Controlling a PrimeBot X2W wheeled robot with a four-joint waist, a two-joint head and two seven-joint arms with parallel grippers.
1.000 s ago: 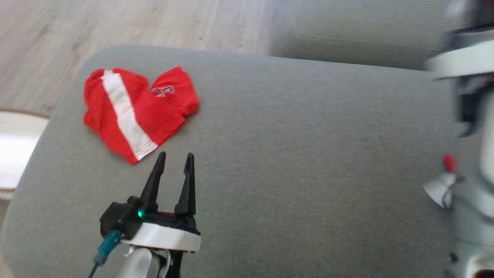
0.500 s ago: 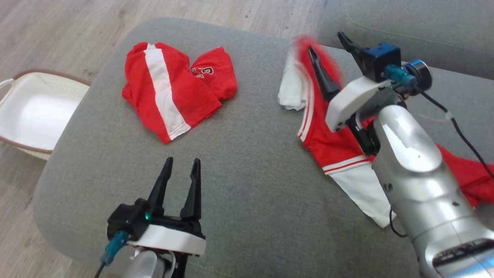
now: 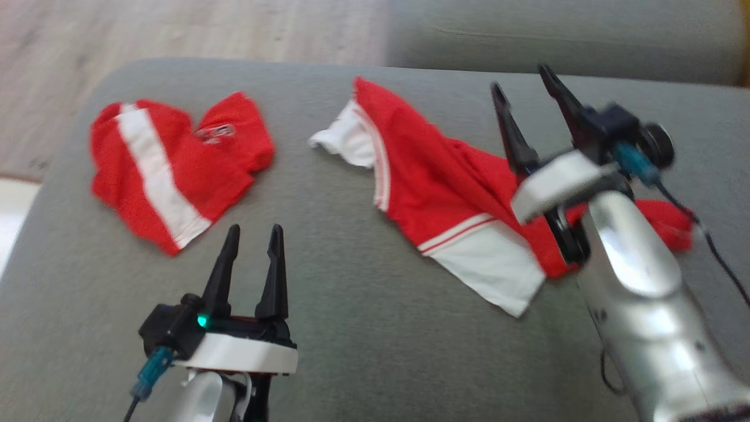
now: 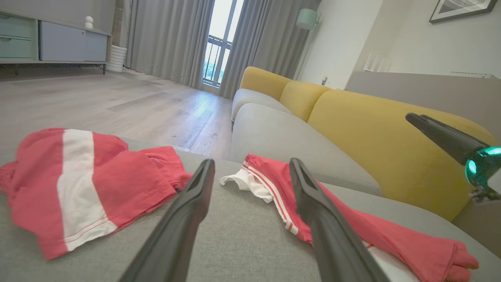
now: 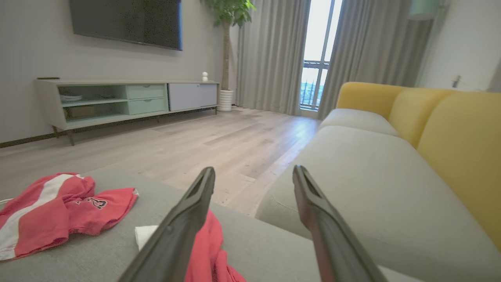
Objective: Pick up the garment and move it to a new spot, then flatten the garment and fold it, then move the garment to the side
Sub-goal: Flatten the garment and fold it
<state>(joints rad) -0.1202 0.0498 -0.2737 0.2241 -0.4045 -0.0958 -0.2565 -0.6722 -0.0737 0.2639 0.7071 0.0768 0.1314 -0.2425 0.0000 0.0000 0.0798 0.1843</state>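
A red garment [image 3: 445,193] with white panels and thin stripes lies loosely spread on the grey cushion [image 3: 351,328], right of centre. It also shows in the left wrist view, garment [image 4: 352,227], and low in the right wrist view, garment [image 5: 207,243]. My right gripper [image 3: 521,79] hangs open above its right part, with nothing between its fingers [image 5: 254,169]. My left gripper [image 3: 254,230] stands open over bare cushion at the lower left, apart from the cloth, its jaws empty in its own view, gripper [image 4: 252,162].
A second red garment [image 3: 170,170] with a broad white stripe lies bunched at the cushion's left, also seen as garment [image 4: 78,184] and garment [image 5: 51,211]. Wooden floor [image 3: 176,29] lies beyond the cushion's rounded far edge. A grey and yellow sofa [image 4: 352,129] stands to the right.
The camera has shifted. The right arm came into view with the red and white garment and let it go; the cloth now lies spread on the cushion. The left gripper stays put.
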